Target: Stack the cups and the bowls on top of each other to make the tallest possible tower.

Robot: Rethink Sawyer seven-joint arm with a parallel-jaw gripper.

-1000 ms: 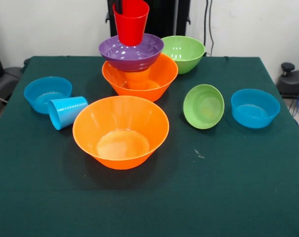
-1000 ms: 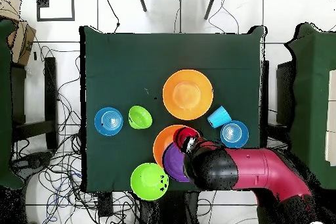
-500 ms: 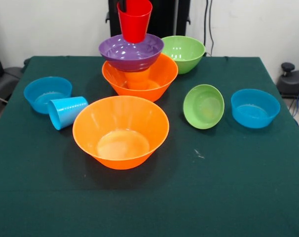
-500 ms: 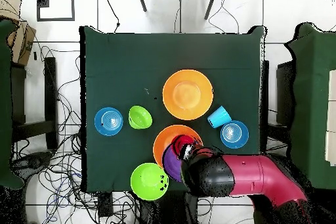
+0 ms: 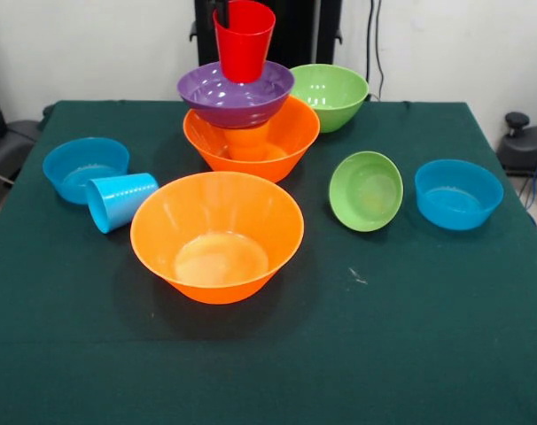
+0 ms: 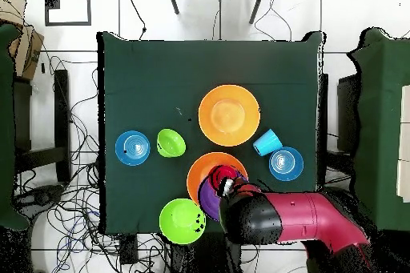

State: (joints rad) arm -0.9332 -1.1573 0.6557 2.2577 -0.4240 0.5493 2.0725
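Tower (image 5: 242, 115) at worktop (image 5: 428, 336) rear: orange bowl (image 5: 286, 142), orange cup (image 5: 247, 142), purple bowl (image 5: 236, 93); red cup (image 5: 244, 40) held upright above the purple bowl. Gripper (image 5: 221, 12) at the red cup's rim; jaws closed on it. Second orange bowl (image 5: 217, 235) stands apart; blue cup (image 5: 120, 200) lies on its side.

a dark green cloth-covered desk (image 5: 410, 336) fills the middle, with a small white speck (image 5: 357, 278) on the cloth. tangled black cables (image 6: 76, 198) lie across the pale tiled floor (image 6: 48, 62) around it, and a brown cardboard box (image 6: 24, 46) sits off one corner.
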